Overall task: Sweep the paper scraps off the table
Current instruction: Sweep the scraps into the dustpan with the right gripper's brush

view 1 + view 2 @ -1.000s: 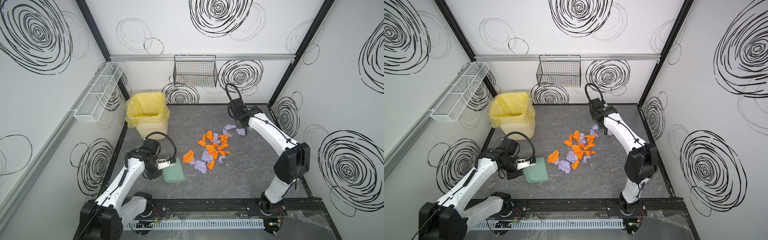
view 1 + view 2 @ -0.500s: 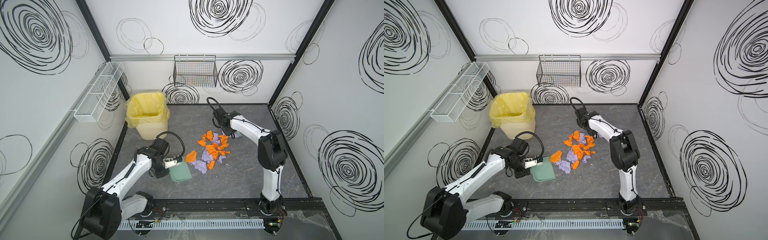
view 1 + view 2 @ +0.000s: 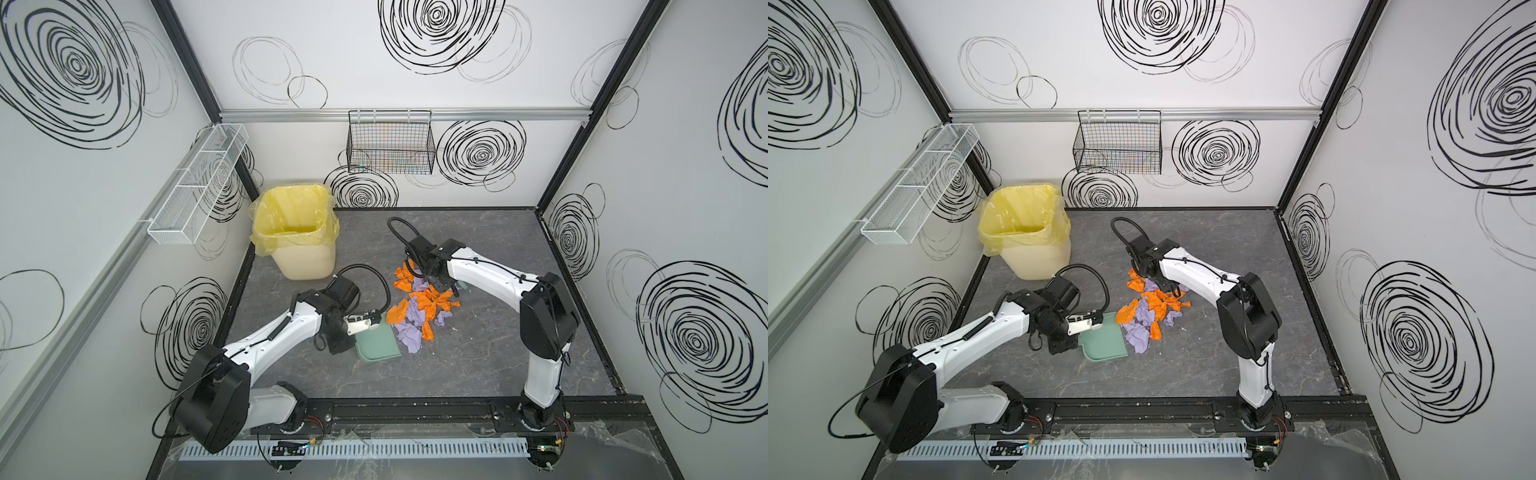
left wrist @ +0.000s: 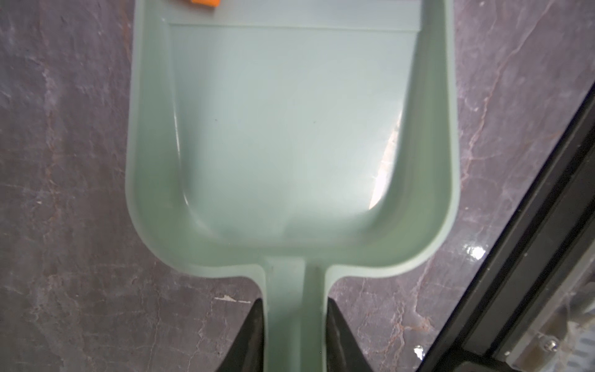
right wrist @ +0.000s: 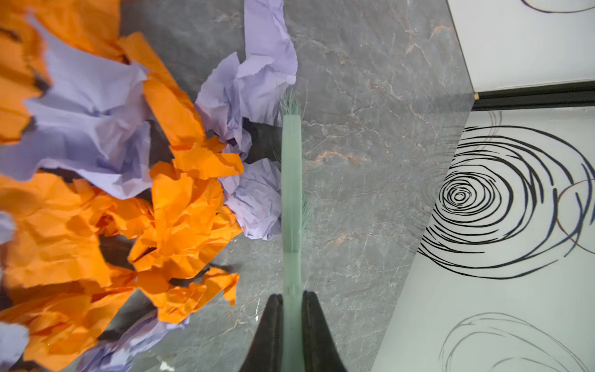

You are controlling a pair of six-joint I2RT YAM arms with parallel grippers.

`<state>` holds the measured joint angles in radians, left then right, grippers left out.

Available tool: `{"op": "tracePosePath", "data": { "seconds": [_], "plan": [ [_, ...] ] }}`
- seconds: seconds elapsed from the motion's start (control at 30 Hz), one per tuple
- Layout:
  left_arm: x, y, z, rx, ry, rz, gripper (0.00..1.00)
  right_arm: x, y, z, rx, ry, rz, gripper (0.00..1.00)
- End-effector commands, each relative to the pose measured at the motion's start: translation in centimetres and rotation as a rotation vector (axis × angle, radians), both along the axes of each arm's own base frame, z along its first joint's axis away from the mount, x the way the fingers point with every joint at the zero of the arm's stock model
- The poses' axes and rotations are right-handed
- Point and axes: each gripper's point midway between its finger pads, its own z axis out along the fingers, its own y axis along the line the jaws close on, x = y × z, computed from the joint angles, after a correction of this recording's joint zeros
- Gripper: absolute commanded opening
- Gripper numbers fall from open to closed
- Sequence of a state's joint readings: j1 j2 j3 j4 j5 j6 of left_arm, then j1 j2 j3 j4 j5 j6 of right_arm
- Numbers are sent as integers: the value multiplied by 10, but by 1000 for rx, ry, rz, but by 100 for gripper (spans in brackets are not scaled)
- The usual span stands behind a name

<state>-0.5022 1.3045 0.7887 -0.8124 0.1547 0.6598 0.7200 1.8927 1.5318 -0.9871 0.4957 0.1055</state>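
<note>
The table [image 3: 478,365] is a broad dark grey slab with pale marble-like veins, framed in black; both top views show most of it bare. At its far left corner stands a cream bin [image 3: 299,232] lined with a yellow bag.

The paper scraps [image 3: 419,307] lie near the middle of the table, gathered into one loose heap. They are crumpled and torn-edged, bright orange pieces mixed with pale lavender ones, some overlapping. The right wrist view [image 5: 180,206] shows their sharp creases and ragged rims up close.

A mint-green dustpan [image 3: 376,347] rests flat on the table just left of the heap, its open lip touching the nearest lavender scraps. In the left wrist view its tray [image 4: 289,128] is bare except for an orange bit at the lip, at the picture's edge.

A slim mint-green brush [image 5: 291,180] stands on the heap's far right side, bristles down on the table, with lavender scraps against its side.

The left gripper [image 4: 294,309] pinches the dustpan's handle between its dark fingers. The right gripper [image 5: 292,299] is clamped tight on the brush's handle.
</note>
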Motion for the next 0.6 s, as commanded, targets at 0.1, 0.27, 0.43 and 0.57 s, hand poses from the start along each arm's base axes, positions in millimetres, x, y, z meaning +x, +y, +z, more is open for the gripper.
{"op": "tracePosePath", "data": {
  "seconds": [0.1, 0.27, 0.43, 0.57],
  "plan": [
    [19, -25, 7, -33, -34, 19, 0, -44, 32, 2, 90, 63, 41, 0],
    [24, -38, 7, -41, -44, 15, 0, -66, 49, 6, 174, 103, 39, 0],
    [28, -47, 7, -68, -54, 25, 0, -81, 60, 16, 284, 137, 19, 0],
    [31, -52, 5, -87, -56, 33, 0, -90, 67, 24, 373, 164, 1, 0]
  ]
}}
